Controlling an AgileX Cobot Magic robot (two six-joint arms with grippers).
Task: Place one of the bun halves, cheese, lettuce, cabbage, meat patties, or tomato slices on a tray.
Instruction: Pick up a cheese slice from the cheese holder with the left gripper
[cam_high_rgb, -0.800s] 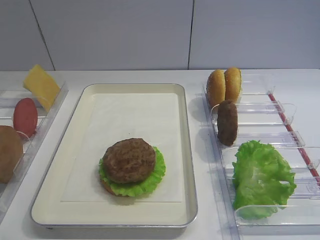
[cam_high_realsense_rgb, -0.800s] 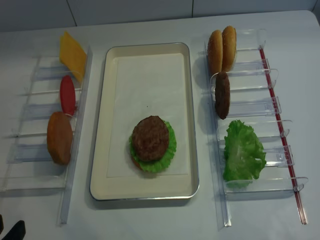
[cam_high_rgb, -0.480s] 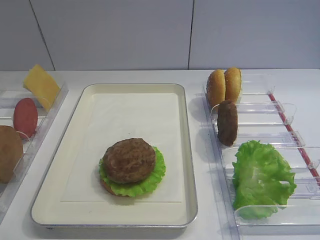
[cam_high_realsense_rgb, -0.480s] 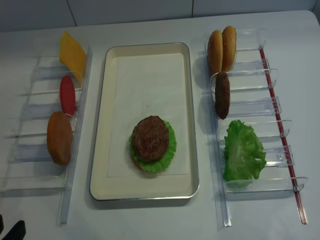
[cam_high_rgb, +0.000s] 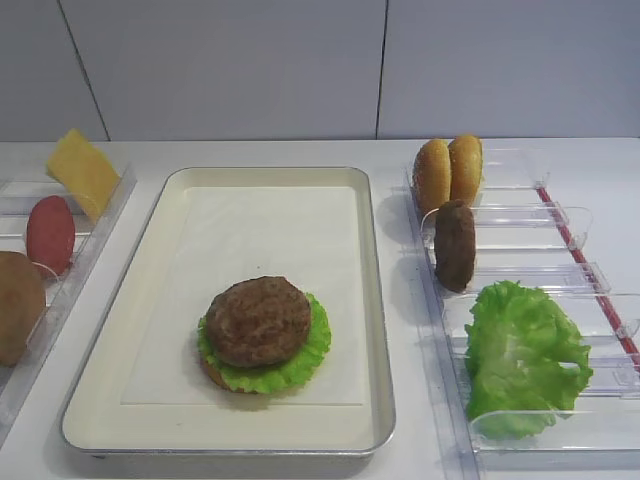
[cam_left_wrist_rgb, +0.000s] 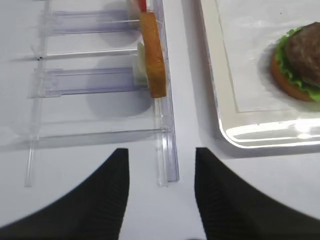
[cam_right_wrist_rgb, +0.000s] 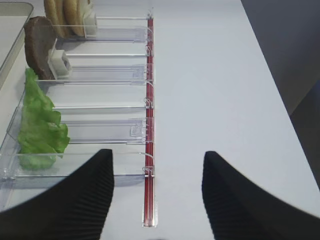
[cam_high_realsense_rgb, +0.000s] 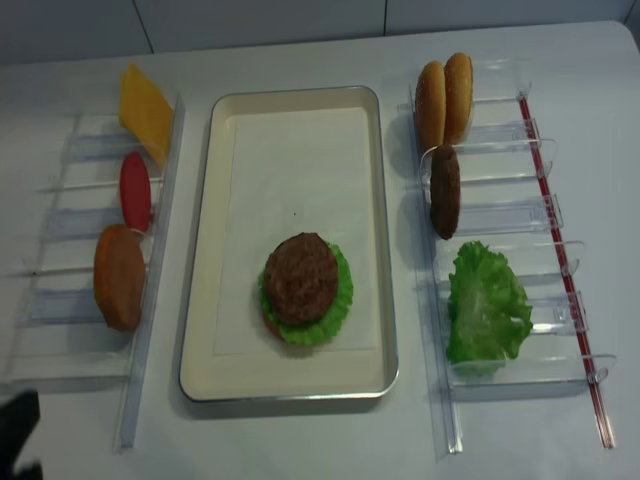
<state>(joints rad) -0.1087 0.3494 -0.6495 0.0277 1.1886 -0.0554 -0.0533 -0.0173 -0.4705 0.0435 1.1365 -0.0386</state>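
Three layers already sit on the tray (cam_high_realsense_rgb: 200, 300), bun, lettuce and meat patty (cam_high_realsense_rgb: 300, 278), and my left gripper (cam_left_wrist_rgb: 160, 200), jaws part open and empty, has just edged forward toward the rack, so another ingredient comes next.

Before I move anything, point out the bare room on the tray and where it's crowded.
The tray has bare paper liner across its whole far half, from the far rim down to the stacked patty on lettuce. Narrow strips flank that stack. The near end is crowded by the stack. Both side racks are full of upright items: cheese, bun halves.
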